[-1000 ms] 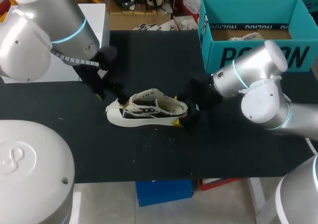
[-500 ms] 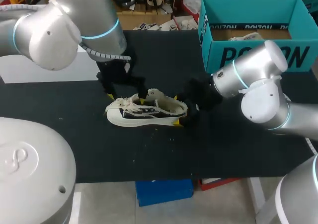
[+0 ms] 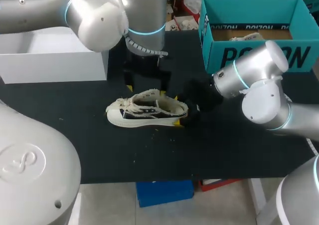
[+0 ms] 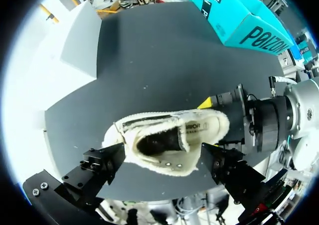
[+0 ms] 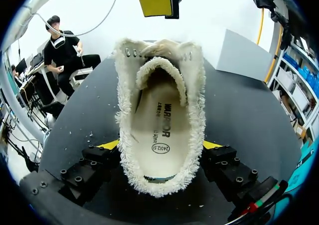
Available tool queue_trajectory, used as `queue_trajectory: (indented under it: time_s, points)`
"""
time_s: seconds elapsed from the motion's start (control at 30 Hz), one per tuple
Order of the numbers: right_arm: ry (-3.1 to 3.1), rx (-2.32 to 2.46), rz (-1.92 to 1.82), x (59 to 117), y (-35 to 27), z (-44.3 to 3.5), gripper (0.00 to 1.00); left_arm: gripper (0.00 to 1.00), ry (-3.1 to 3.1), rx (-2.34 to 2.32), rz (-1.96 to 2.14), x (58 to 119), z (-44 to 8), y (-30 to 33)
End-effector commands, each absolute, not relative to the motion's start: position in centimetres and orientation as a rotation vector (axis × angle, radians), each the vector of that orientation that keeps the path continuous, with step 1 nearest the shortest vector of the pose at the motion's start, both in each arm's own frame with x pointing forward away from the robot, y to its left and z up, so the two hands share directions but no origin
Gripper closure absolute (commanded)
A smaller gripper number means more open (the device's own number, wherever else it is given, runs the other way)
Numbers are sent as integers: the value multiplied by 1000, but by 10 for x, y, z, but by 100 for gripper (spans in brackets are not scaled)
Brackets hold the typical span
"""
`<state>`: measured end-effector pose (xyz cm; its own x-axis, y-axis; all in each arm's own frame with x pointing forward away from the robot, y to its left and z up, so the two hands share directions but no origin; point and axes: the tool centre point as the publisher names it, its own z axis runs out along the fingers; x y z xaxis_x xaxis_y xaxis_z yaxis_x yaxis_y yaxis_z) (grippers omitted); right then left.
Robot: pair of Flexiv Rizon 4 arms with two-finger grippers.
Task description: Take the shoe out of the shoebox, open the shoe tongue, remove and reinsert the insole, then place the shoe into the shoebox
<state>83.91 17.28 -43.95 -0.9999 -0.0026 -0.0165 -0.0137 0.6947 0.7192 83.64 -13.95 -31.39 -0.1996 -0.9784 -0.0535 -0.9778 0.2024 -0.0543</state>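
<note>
While looking down from the head view, see a black table (image 3: 224,150) under everything. Find left arm (image 3: 99,10) coming in from the left and reaching past the middle, and right arm (image 3: 259,85) coming in from the right. Spot a white box (image 3: 55,60) at the table's left rear. At the right rear, find a teal shoebox (image 3: 259,55), upright and open-topped, with something pale inside, too little of it showing to name.

Well apart from the shoebox, near the table's middle, find the shoe (image 3: 147,110). Cream with a dark side panel, resting on its sole, toe toward the left, heel toward the right, out of the box.

Note left gripper (image 3: 146,84) hanging over and just behind the shoe, fingers spread wide and closed on nothing. From its wrist view, look down into the shoe's opening between those fingers. Cannot tell whether either finger touches the shoe.

Note right gripper (image 5: 162,146) clamped on the heel, one yellow tip against each side of the frayed collar.

Inside, see the insole (image 5: 159,125) lying flat in the shoe, pale, with small print. Ahead of it, make out the tongue (image 5: 159,68) arched over the front of the opening, with eyelets (image 5: 130,52) on the flaps.
</note>
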Motion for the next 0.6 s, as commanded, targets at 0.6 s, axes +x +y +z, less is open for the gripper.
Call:
queue_trajectory:
  time_s: [0.6]
  points:
    - [2879,-11,1218,840,175,-441,100,0,2289,-1833,310,829,-364,-150]
